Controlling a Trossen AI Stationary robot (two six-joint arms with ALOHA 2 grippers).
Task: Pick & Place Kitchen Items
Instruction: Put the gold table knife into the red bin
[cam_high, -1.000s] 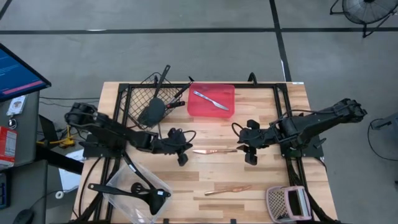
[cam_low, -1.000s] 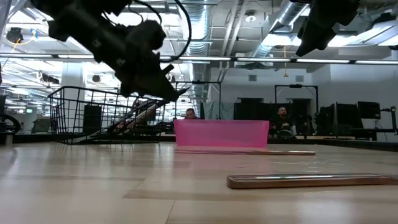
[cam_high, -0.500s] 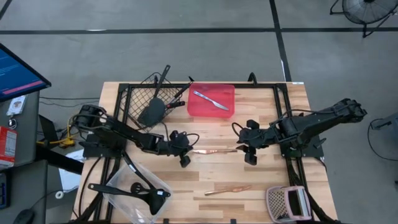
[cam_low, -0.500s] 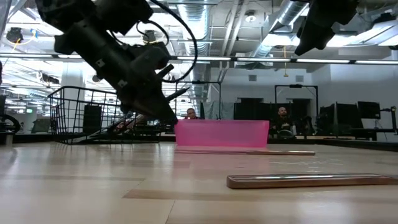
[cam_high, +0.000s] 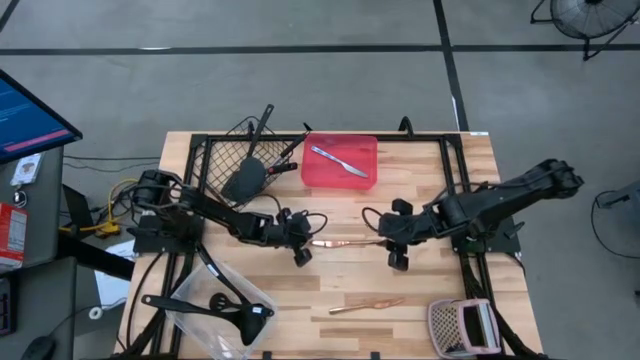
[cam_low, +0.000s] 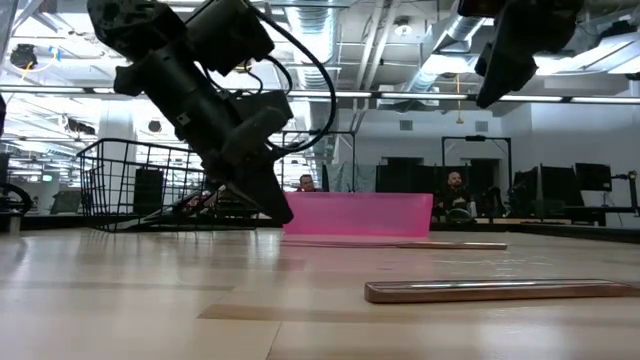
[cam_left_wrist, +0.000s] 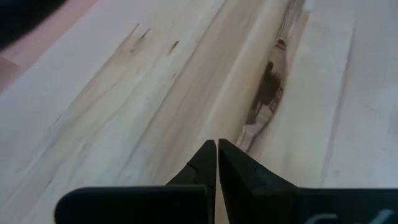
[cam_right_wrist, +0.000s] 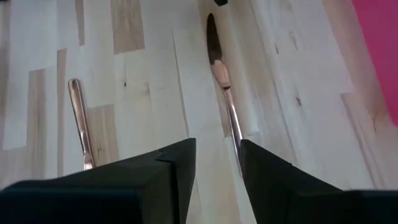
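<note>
Left arm stretched low toward 3 o'clock, left gripper (cam_high: 302, 256) pressed together, empty, tip just off the bench (cam_high: 440, 300). Copper knife (cam_high: 345, 242) lies flat at centre, between both grippers. Right arm reaches toward 9 o'clock, right gripper (cam_high: 397, 262) partly spread over the knife's handle end, holding nothing.

Both arms are matte black throughout, built of blocky jointed segments on black bases. Loose black cables loop beside the wrist of the left arm (cam_high: 215, 212) and along the right arm (cam_high: 490, 203). The left gripper (cam_left_wrist: 216, 163) has two dark wedge-shaped fingers tapering to points; the right gripper (cam_right_wrist: 217, 163) has broader, flat-faced black fingers.
</note>
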